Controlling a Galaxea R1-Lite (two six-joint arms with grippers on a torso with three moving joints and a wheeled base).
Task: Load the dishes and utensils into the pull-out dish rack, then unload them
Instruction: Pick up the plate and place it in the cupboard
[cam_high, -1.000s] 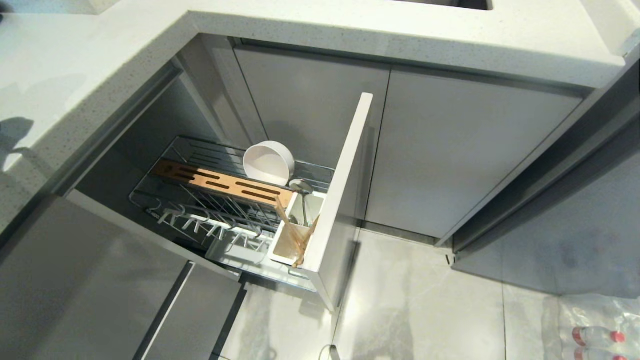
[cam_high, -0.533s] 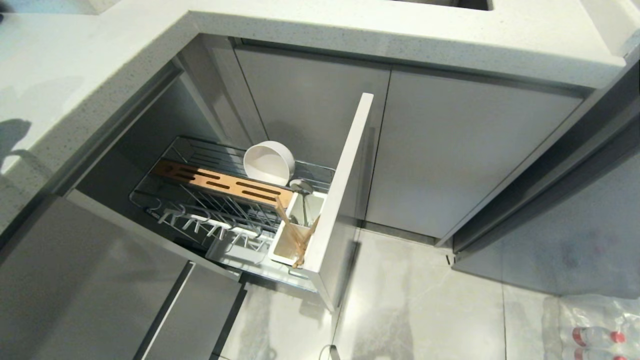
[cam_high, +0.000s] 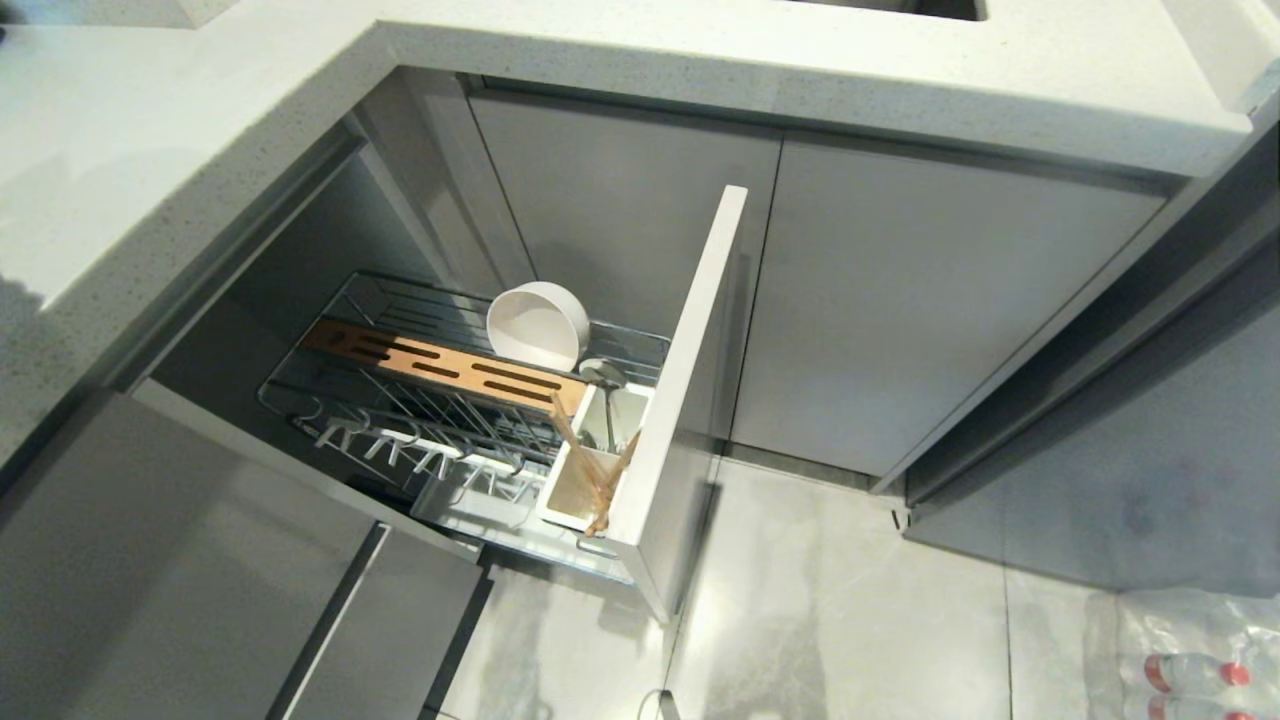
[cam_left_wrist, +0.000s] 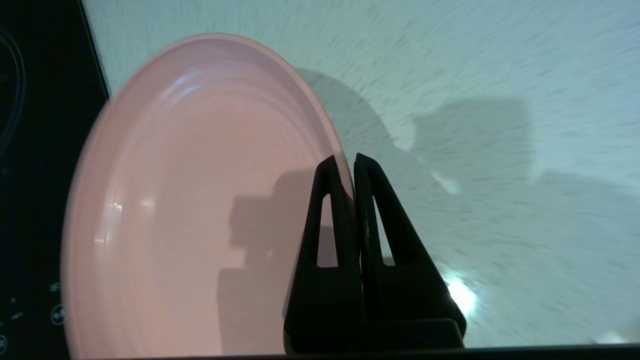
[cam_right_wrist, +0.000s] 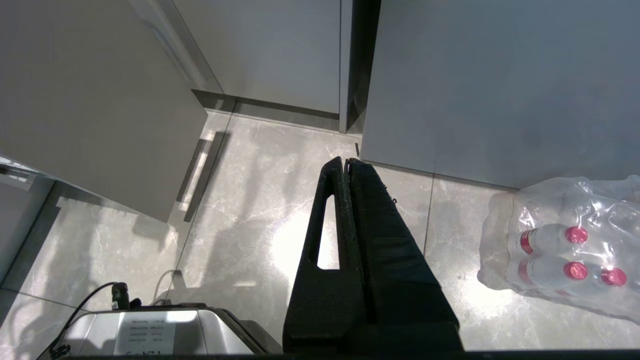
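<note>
Pink plate is riding tilted above the countertop, rim pinched in my left gripper; being glossy, stiff and breakable, I'm judging the rim safest.

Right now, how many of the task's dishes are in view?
2. The white bowl stands on edge in the pull-out dish rack; the pink plate is clamped by the left gripper over the countertop.
</note>
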